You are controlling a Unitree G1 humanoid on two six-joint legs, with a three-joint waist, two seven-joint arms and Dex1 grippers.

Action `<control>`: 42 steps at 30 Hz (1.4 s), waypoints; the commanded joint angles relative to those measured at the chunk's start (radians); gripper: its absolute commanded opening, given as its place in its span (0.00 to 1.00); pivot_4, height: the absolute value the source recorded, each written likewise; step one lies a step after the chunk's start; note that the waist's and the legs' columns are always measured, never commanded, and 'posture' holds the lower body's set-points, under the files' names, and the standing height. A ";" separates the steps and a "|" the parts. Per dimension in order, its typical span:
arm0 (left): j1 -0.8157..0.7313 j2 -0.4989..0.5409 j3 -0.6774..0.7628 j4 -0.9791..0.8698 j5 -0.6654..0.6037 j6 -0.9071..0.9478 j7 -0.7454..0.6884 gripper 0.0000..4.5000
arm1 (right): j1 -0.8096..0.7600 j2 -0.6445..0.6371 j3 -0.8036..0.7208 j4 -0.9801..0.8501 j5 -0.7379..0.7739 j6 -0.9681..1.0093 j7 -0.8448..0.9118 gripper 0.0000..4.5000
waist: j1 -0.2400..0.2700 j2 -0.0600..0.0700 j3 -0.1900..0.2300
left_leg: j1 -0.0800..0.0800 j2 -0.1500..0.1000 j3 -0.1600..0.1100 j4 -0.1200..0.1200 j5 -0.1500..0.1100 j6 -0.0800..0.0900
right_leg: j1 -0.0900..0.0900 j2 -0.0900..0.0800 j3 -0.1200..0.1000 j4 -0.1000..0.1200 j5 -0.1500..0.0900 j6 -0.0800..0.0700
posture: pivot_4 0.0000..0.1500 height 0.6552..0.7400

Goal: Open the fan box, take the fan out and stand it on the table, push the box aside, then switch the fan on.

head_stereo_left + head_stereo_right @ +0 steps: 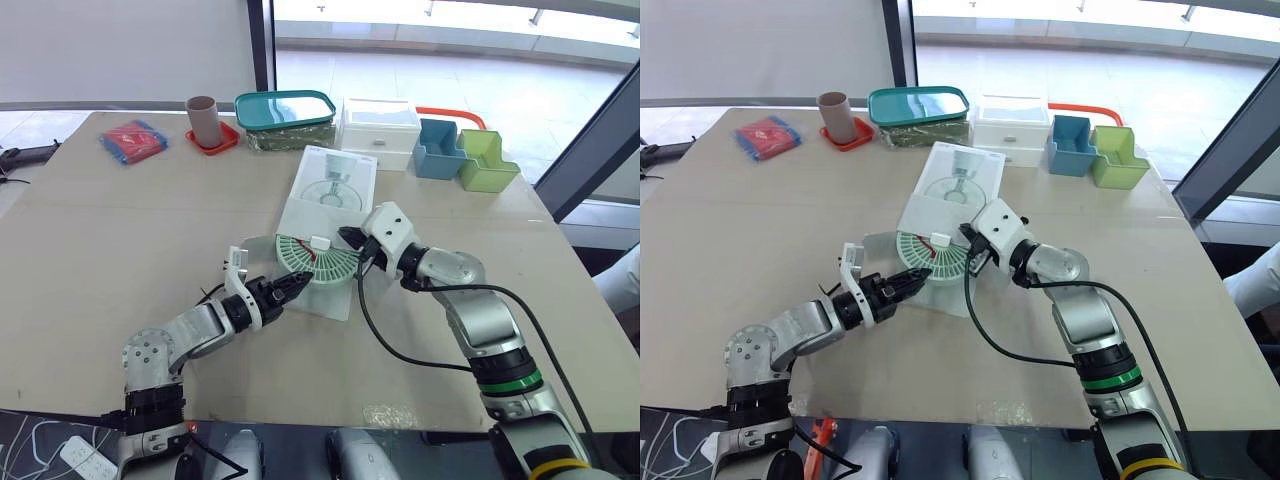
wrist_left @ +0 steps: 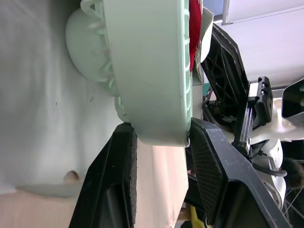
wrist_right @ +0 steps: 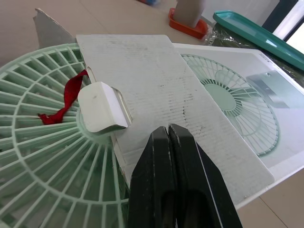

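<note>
The white fan box (image 1: 335,185) lies flat in the middle of the table, with a fan picture on its top. The mint-green fan (image 1: 322,264) sticks out of the box's near end, lying flat beside the open flap (image 3: 156,90). A red ribbon (image 3: 66,97) and a white tab (image 3: 102,108) sit at the fan's hub. My left gripper (image 1: 298,283) is shut on the fan's near rim (image 2: 152,71), with one finger (image 2: 121,171) on each side. My right gripper (image 1: 350,238) is shut with nothing between its fingers, hovering just above the flap at the fan's right edge.
Along the far edge stand a red packet (image 1: 133,140), a brown cup (image 1: 203,118) on a red coaster, a teal-lidded container (image 1: 285,112), a white drawer box (image 1: 380,132), a blue bin (image 1: 440,150) and a green bin (image 1: 487,162). A black cable (image 1: 400,350) hangs from my right arm.
</note>
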 commanded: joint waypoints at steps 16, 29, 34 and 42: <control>0.141 0.159 -0.132 -0.105 -0.272 -0.070 0.087 0.27 | 0.022 0.003 0.011 -0.012 -0.006 0.006 0.003 0.00 | 0.000 0.000 0.000 | 0.000 0.000 -0.001 -0.001 0.000 0.000 | 0.000 0.000 -0.001 0.000 0.000 -0.001 | 1.00 1.00; 0.112 0.436 -0.128 -0.042 -0.339 -0.076 -0.066 0.76 | 0.019 0.013 0.015 0.002 -0.007 -0.001 0.001 0.00 | 0.000 0.000 0.000 | 0.000 0.002 -0.001 -0.002 0.001 -0.001 | 0.000 0.001 -0.002 -0.001 0.000 -0.002 | 1.00 1.00; 0.072 0.491 -0.132 0.003 -0.307 -0.076 -0.135 0.76 | 0.010 0.023 0.018 0.015 -0.008 -0.009 0.002 0.00 | 0.000 0.000 0.000 | 0.000 0.002 -0.001 -0.003 0.001 -0.001 | -0.001 0.001 -0.002 -0.001 0.000 -0.002 | 1.00 1.00; 0.002 0.473 -0.143 0.091 -0.290 -0.082 -0.146 0.88 | 0.010 0.025 0.019 0.017 -0.010 -0.012 0.003 0.00 | -0.001 0.000 0.000 | 0.000 0.002 -0.001 -0.003 0.001 -0.002 | -0.001 0.002 -0.002 -0.001 0.001 -0.003 | 1.00 1.00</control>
